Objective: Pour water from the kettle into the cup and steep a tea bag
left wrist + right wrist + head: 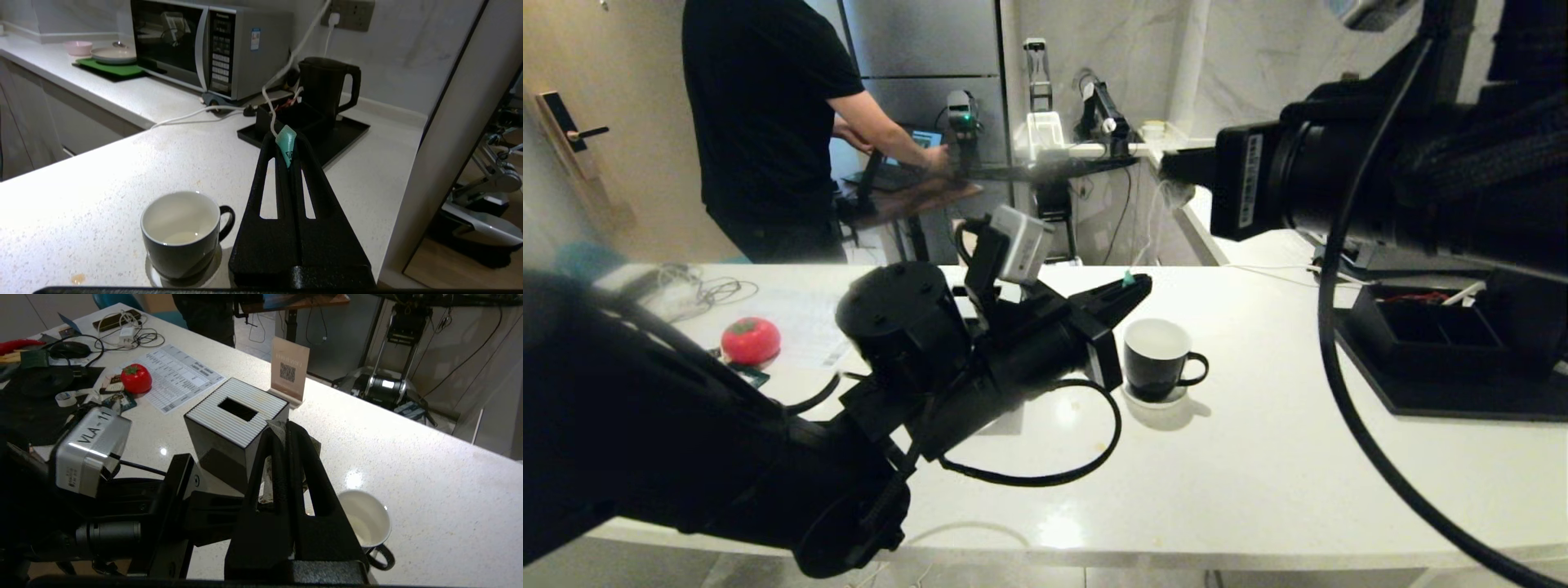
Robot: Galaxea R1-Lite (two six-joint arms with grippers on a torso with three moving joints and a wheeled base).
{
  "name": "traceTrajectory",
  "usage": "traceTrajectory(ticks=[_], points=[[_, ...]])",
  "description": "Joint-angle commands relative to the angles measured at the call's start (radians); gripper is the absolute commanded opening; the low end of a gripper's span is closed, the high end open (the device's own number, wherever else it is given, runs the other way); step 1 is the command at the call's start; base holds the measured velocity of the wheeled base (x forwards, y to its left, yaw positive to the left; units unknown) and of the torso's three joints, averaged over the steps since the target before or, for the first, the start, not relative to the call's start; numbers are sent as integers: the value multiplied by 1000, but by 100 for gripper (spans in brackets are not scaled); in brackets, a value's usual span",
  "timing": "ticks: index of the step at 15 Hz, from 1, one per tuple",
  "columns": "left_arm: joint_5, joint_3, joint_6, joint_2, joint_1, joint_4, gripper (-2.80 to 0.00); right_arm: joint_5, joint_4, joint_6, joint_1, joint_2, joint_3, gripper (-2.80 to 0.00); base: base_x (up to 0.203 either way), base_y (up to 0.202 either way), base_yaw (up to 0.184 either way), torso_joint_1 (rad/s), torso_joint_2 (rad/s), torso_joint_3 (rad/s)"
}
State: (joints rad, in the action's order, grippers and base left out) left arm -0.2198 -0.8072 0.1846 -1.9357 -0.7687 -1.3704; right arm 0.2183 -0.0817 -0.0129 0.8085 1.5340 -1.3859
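From my station I read the scene as follows.

Left gripper (pixel 289 153): fingers pressed together, pinching a small teal tag (pixel 286 143) at the tips. A white string (pixel 267 108) runs up from the tag. In the head view this gripper (pixel 1131 286) sits above the counter (pixel 1258 457), just beside the cup (pixel 1156 359) on its far left side, not touching it.

Right gripper (pixel 286 430): fingers together, clamped on a pale, half-translucent tea bag (pixel 267 479) that hangs between and below them. The gripper hangs over the counter, with the cup (pixel 365 518) near it and lower down. In the head view the arm's dark body shows on the right, with the fingers and the tea bag at its end.

Cup: upright on a small white coaster (pixel 157 277), handle toward the robot's right. In the left wrist view a little pale liquid lies at the bottom (pixel 182 237).

Kettle (pixel 327 87): upright on a black tray (pixel 347 130) well beyond the cup, next to a microwave (pixel 212 49).

Also on the counter: a black box (pixel 235 428) with a slotted white top, a red tomato-shaped object (pixel 750 340) and a printed sheet (pixel 179 377). A person (pixel 760 122) in black stands behind the counter.
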Motion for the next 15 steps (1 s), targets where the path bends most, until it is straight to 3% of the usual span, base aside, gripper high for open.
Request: traceTrajectory(ticks=[1,7,11,15], points=[[-1,3,2,8,0,-13,-280,3,-1,-25,0,1,7,-280,0,0,0,0,0,0],[0,3,2,14,0,-13,-280,7,-15,-57,-32,-4,91,-280,0,0,0,0,0,0],[11,5,2,15,2,-13,-280,7,-120,-62,-59,-5,182,-280,0,0,0,0,0,0],[11,14,1,15,-1,-13,-280,6,-128,-61,-97,12,188,-280,0,0,0,0,0,0]])
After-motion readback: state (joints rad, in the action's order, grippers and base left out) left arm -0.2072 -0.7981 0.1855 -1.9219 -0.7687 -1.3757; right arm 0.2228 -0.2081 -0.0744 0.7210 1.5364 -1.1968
